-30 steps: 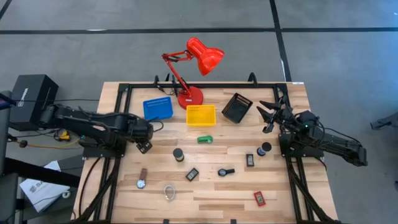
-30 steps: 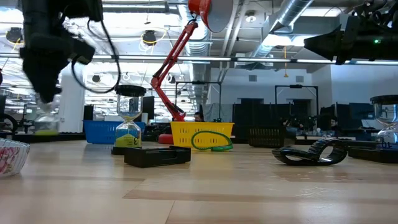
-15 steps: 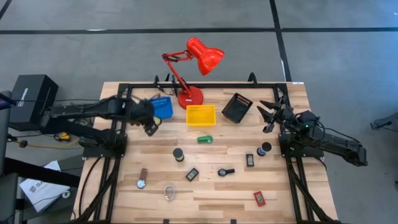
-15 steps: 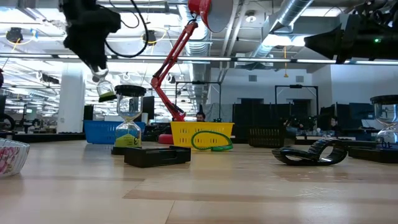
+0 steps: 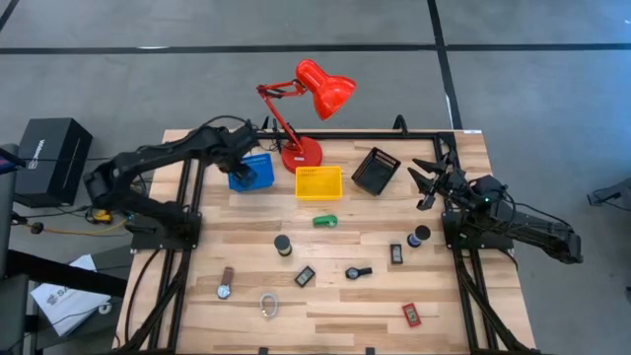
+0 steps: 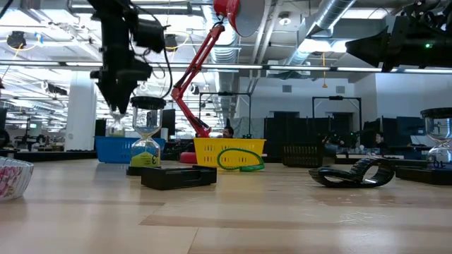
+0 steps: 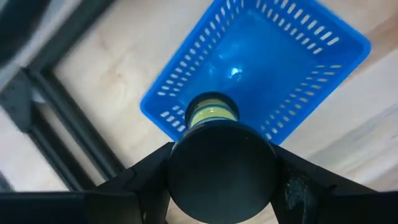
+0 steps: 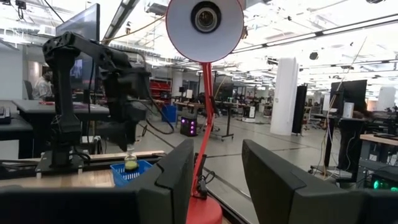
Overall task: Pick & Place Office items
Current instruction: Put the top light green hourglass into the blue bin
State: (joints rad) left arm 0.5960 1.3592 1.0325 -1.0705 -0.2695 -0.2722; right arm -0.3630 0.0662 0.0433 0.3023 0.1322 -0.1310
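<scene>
The left gripper (image 5: 248, 170) hung above the blue tray (image 5: 258, 176) at the back of the tabletop (image 5: 335, 296), its fingers (image 7: 134, 186) closed on an hourglass (image 7: 212, 113) with yellow-green sand, held upright over the tray's near edge. In the low view, a second hourglass (image 6: 145, 137) stood on the tabletop beside a flat black gadget (image 6: 178, 177).

The right gripper (image 5: 430, 179) waited near the right edge of the tabletop with its fingers (image 8: 174, 180) partly open and holding nothing.

The remaining office items lay scattered on the tabletop: a green stubby piece (image 5: 325, 221) in front of the yellow tray (image 5: 318, 182), a black cylinder (image 5: 283, 245), a wristwatch (image 5: 226, 283), a clear ring (image 5: 268, 305), a small red rectangle (image 5: 411, 315), and small black gadgets (image 5: 305, 277) between them. The black tray (image 5: 375, 171) and the red desk lamp (image 5: 306, 113) stood at the back.
</scene>
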